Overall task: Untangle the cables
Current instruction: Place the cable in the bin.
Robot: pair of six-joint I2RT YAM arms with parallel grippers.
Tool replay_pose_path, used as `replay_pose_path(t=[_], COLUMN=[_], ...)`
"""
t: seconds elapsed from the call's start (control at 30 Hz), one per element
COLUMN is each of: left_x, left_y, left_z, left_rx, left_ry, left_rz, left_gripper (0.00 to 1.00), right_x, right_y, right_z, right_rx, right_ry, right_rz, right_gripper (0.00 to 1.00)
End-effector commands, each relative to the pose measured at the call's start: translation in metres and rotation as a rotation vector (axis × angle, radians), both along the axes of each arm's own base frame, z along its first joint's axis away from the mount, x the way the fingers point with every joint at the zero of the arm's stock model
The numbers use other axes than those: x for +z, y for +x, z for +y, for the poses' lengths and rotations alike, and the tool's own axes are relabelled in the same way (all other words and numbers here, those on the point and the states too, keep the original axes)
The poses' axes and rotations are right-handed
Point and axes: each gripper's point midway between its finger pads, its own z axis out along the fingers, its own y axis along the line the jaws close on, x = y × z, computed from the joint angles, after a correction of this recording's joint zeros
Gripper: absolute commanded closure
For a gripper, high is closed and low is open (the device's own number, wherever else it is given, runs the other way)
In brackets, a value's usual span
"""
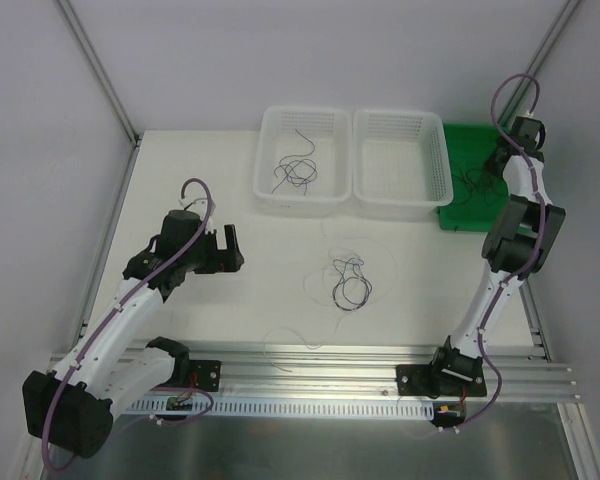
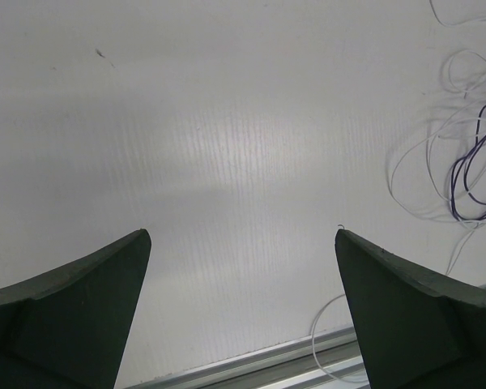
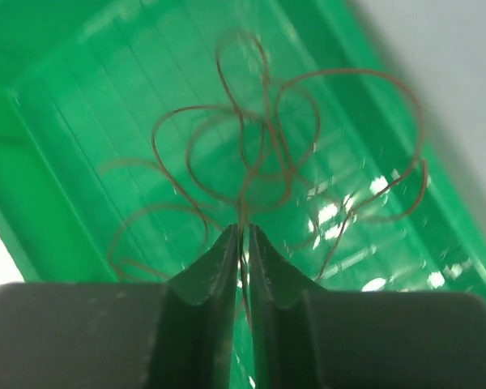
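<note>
One cable (image 1: 296, 170) lies in the far left basket (image 1: 262, 160). A brown cable (image 3: 251, 154) sits between the near-closed right jaws over the green bin (image 3: 57, 162); I cannot tell if it is gripped. Left jaws gape empty. A tangle (image 1: 350, 283) waits mid-worktop (image 1: 230, 300).

2 white baskets (image 1: 300, 204) (image 1: 400, 210), 1 green bin (image 1: 472, 143), 2 robot arms (image 1: 130, 300) (image 1: 507, 250), 3 cable clumps (image 1: 295, 170) (image 1: 350, 282) (image 3: 251, 154).

Tangled cables (image 1: 350, 282) are seen in the middle of the tabletop (image 1: 230, 300). More cables (image 1: 295, 172) are seen in the left white basket (image 1: 268, 150). The right arm (image 1: 510, 240) is held over the green bin (image 1: 465, 140)
</note>
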Motion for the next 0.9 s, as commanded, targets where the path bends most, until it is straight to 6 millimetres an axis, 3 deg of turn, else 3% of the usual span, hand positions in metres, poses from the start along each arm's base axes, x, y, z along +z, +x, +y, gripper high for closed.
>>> replay_pose_path(t=[0.0,0.1,0.17,0.2,0.23,0.3,0.33,0.43,0.5,0.53,0.57,0.63,0.67,0.73,0.77,0.83,0.87], left_x=[0.001,0.003,0.007,0.008,0.01,0.013,0.014,0.018,0.019,0.02,0.021,0.021,0.021,0.021,0.02,0.017,0.016], left_y=[0.001,0.0,0.0,-0.001,-0.001,-0.002,-0.003,-0.004,-0.005,-0.006,-0.006,-0.006,-0.006,-0.006,-0.006,-0.006,-0.006], left_z=[0.005,0.005,0.006,0.005,0.006,0.005,0.003,0.0,0.0,-0.001,-0.002,-0.001,-0.001,-0.001,0.0,-0.001,0.0], left_rx=[0.001,0.004,0.005,0.004,0.004,0.003,-0.005,-0.015,-0.018,-0.02,-0.021,-0.021,-0.018,-0.019,-0.017,-0.018,-0.017], left_ry=[0.018,0.013,0.009,0.005,0.002,-0.007,-0.016,-0.032,-0.038,-0.043,-0.047,-0.046,-0.045,-0.043,-0.043,-0.041,-0.039], left_rz=[-0.01,-0.023,-0.038,-0.041,-0.05,-0.058,-0.063,-0.071,-0.074,-0.077,-0.079,-0.084,-0.083,-0.082,-0.08,-0.069,-0.067], left_gripper=[0.01,0.01,0.01,0.01,0.01,0.01,0.01,0.01,0.01,0.01,0.01,0.01,0.01,0.01,0.01,0.01,0.01], right_x=[0.013,0.027,0.04,0.059,0.064,0.081,0.103,0.133,0.142,0.164,0.15,0.148,0.143,0.134,0.124,0.111,0.11], right_y=[-0.007,-0.019,-0.027,-0.033,-0.04,-0.049,-0.061,-0.089,-0.105,-0.119,-0.128,-0.145,-0.159,-0.175,-0.191,-0.206,-0.219], right_z=[0.011,0.018,0.021,0.025,0.028,0.042,0.048,0.069,0.09,0.101,0.121,0.146,0.172,0.198,0.225,0.251,0.274], right_rx=[0.012,0.015,0.008,-0.001,-0.006,0.015,0.019,0.031,0.06,0.073,0.11,0.156,0.212,0.278,0.348,0.421,0.488], right_ry=[0.095,0.113,0.121,0.125,0.132,0.168,0.159,0.152,0.152,0.147,0.169,0.19,0.199,0.202,0.201,0.205,0.209], right_rz=[-0.028,-0.027,-0.037,-0.063,-0.07,-0.096,-0.127,-0.149,-0.15,-0.196,-0.162,-0.154,-0.147,-0.118,-0.09,-0.055,-0.049], right_gripper=[0.86,0.76,0.59,0.54,0.45,0.37,0.3,0.2,0.18,0.17,0.17,0.17,0.17,0.17,0.17,0.17,0.17])
